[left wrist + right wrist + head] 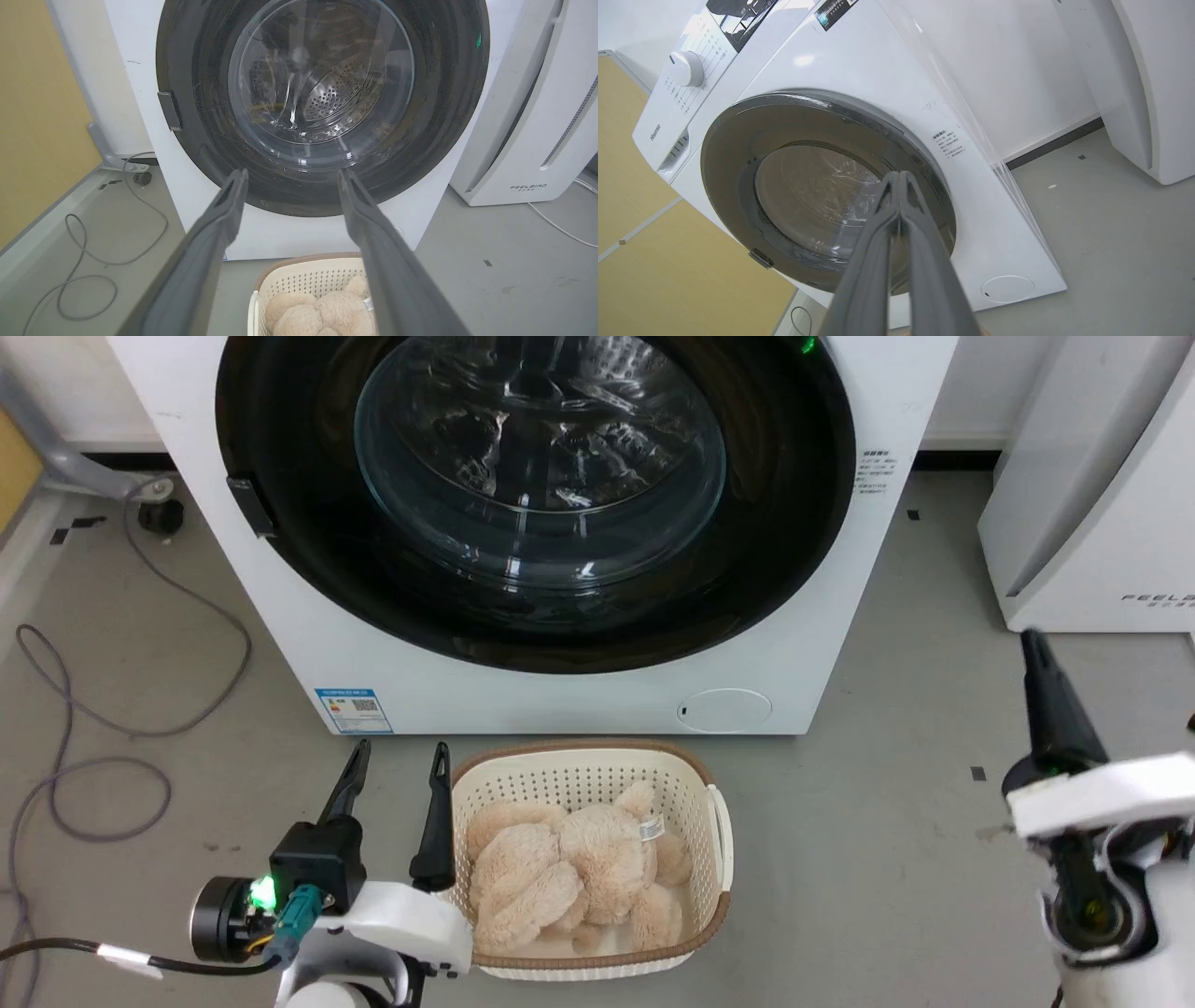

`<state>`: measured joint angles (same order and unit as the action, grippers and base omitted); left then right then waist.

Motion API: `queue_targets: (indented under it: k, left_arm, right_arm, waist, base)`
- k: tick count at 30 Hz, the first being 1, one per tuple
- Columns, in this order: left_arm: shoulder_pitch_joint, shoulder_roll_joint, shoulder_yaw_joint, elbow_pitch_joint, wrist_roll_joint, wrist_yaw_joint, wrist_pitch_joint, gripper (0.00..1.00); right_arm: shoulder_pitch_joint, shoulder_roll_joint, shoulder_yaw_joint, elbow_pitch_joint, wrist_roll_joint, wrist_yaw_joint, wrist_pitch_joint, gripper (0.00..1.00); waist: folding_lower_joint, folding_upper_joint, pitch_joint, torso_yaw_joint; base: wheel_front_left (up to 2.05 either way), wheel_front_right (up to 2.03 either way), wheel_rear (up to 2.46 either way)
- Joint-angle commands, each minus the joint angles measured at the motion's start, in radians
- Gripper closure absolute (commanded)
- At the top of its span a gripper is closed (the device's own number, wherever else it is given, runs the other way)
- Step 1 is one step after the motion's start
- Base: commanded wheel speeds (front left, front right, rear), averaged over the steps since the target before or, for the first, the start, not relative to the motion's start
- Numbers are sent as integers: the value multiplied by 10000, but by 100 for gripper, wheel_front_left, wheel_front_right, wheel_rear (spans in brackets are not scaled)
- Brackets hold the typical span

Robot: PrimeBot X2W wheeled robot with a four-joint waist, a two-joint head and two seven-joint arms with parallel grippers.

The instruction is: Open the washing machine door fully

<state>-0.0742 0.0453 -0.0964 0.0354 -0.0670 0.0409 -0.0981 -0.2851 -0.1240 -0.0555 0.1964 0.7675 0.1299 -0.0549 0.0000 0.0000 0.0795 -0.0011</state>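
A round glossy-black washing machine door [537, 495] with clear bulging glass sits shut, flush on the white front-loading washing machine [560, 700]. The left gripper [401, 747], fingers spread and empty, hovers beside a cream perforated basket [719, 840], probably staged for the dark latch tab [250, 507] on the door's left edge. The right gripper [1032, 639], fingers pressed together, empty, stands aside over open grey floor [915, 709].

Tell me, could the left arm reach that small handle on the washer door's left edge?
Probably yes. The open left gripper faces the shut washing machine door, with only bare floor between it and the handle; the laundry basket sits off to its right.
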Motion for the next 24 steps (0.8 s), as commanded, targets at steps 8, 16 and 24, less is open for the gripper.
queue_targets:
  k: [8,16,24]
  left_arm:
    - [-431,22,-229,-128,-190,154,-244,0]
    - [-749,26,-441,-194,-271,229,-416,0]
    - [-957,29,-635,-223,-357,323,-588,0]
  right_arm:
    - [-2106,-824,491,1267,1420,5,21,100]
    - [-4209,-1534,1279,2616,2251,5,447,100]
    - [-6220,-2030,2048,3937,3045,6,1119,100]
  waist:
    - [0,0,406,29]
    - [0,0,808,117]
    - [0,0,1196,168]
  base:
    - [0,0,0]
    - [0,0,0]
    - [0,0,0]
